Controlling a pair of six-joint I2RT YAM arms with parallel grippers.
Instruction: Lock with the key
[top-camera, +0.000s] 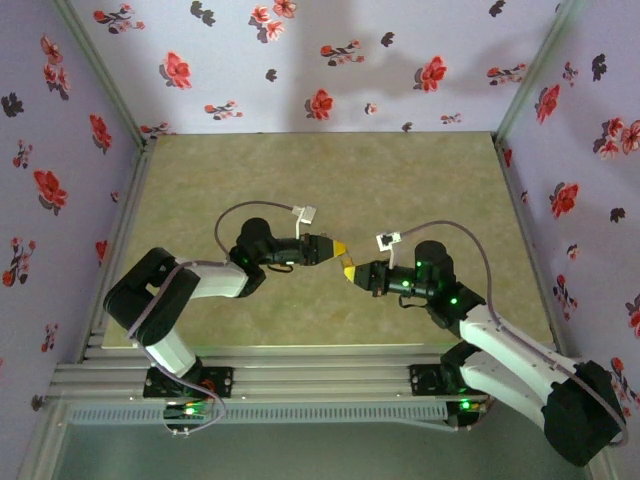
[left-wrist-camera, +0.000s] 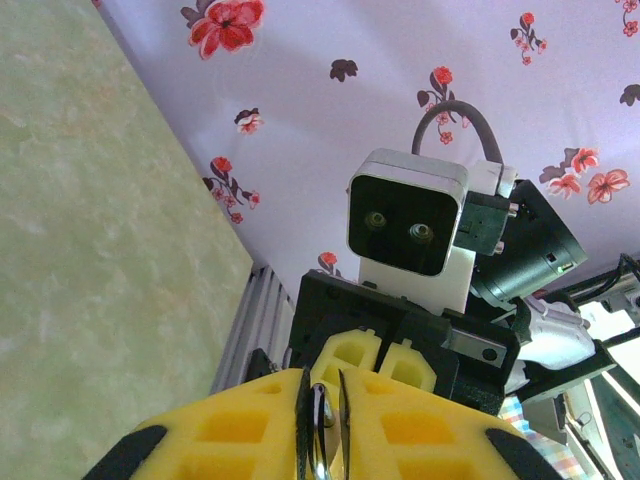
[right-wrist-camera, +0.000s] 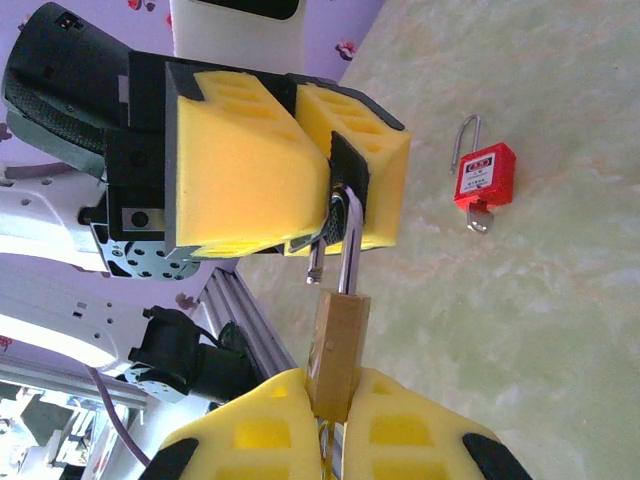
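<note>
Above the middle of the table my two grippers meet tip to tip. My right gripper (right-wrist-camera: 335, 400) (top-camera: 350, 272) is shut on the key of a small brass padlock (right-wrist-camera: 335, 345). The padlock's silver shackle (right-wrist-camera: 350, 240) is open, with its free leg out of the body. It runs up between the pads of my left gripper (right-wrist-camera: 340, 185) (top-camera: 335, 248), which is closing on it. In the left wrist view the shackle (left-wrist-camera: 322, 430) stands edge-on between the pads of my left gripper (left-wrist-camera: 325, 400), and the right gripper (left-wrist-camera: 378, 362) faces it. The key is mostly hidden.
A red padlock (right-wrist-camera: 484, 178) with an open silver shackle lies on the green table (right-wrist-camera: 560, 330) below my left gripper, with a small silver piece at its lower end. Flowered walls (top-camera: 320, 60) enclose the table, and aluminium rails (top-camera: 300, 385) run along its near edge.
</note>
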